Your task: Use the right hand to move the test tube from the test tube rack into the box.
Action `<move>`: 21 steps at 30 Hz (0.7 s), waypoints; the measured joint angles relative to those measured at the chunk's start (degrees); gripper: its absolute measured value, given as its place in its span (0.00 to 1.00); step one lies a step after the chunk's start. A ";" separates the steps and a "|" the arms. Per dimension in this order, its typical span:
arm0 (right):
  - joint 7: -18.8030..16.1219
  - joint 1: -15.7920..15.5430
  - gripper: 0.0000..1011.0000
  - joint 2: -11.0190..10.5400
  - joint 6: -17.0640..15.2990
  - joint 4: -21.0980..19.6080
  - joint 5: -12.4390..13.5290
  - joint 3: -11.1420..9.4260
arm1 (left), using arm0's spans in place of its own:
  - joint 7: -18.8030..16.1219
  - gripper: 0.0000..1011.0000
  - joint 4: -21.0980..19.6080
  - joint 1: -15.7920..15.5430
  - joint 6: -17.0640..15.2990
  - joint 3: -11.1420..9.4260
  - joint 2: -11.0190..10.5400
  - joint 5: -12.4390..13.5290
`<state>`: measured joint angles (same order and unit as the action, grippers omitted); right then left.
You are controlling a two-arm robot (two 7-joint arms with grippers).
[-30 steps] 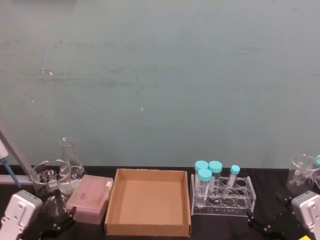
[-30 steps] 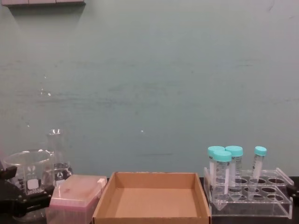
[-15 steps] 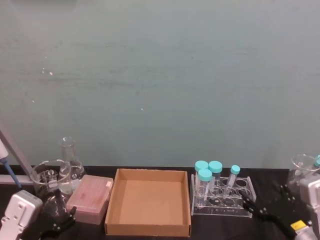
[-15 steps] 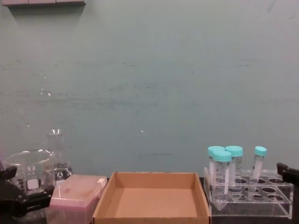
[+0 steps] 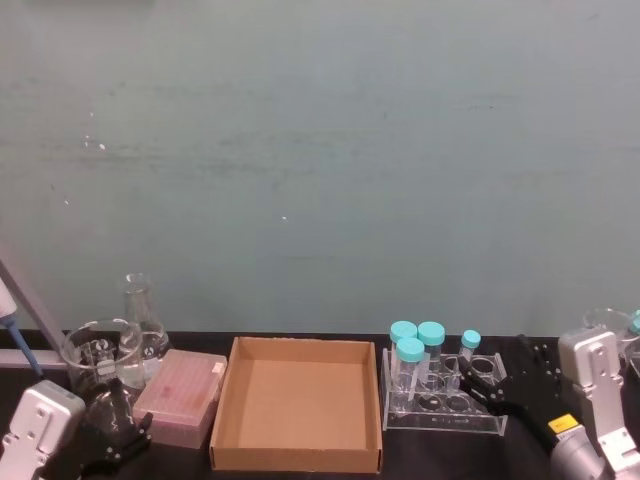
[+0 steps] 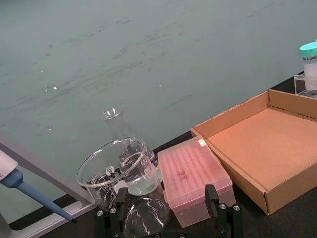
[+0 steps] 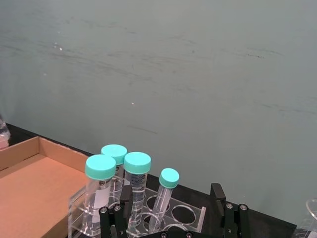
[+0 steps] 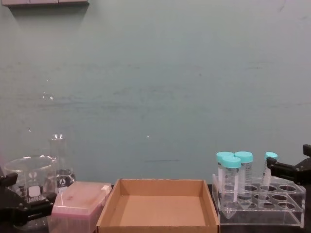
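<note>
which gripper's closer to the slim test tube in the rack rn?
Right. The right gripper, open, is at the right end of the rack, close beside the test tube. The left gripper sits far left by the pink box, beyond the cardboard box.

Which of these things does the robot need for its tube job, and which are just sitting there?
Needed:
right hand, open at the rack's right end
test tube, the slim one
test tube rack
box

Just sitting there:
wider tubes
pink box
beaker
flask
left hand, parked at the left
</note>
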<state>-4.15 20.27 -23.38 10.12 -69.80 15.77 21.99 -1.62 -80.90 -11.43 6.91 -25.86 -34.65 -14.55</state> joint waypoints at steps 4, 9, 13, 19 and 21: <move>0.50 0.94 0.99 1.38 0.42 1.56 -0.88 -0.02 | 0.00 0.99 0.00 0.00 0.00 0.00 0.00 0.00; 1.13 1.63 0.99 2.67 1.17 3.09 -2.02 -0.17 | 0.00 0.99 0.00 0.00 0.00 0.00 0.00 0.00; 1.99 2.14 0.99 3.89 2.08 4.61 -3.20 -0.44 | 0.00 0.99 0.00 0.00 0.00 0.00 0.00 0.00; 2.63 2.74 0.99 5.17 2.92 6.33 -4.18 -0.89 | 0.00 0.99 0.00 0.00 0.00 0.00 0.00 0.00; 2.78 3.04 0.99 5.71 3.25 7.16 -4.57 -1.12 | 0.00 0.99 0.00 0.00 0.00 0.00 0.00 0.00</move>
<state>-1.37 23.30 -17.67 13.38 -62.64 11.20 20.87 -1.62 -80.90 -11.43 6.91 -25.86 -34.64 -14.55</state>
